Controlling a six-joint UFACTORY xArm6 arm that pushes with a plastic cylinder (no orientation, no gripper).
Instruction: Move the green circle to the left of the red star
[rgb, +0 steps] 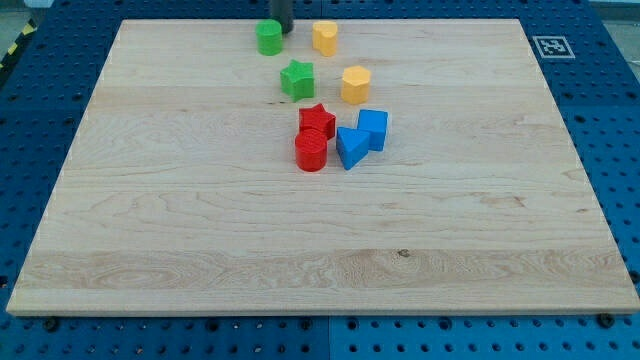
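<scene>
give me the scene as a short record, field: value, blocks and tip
tip: at the view's top edge, just right of the green circle
green circle: near the top, up and left of the red star, apart from it
red star: mid-board, touching the red cylinder below it
red cylinder: left of the blue triangle
green star: above the red star
yellow blocks: one near the top, one right of the green star
blue triangle: beside the blue cube
board: wood
</scene>
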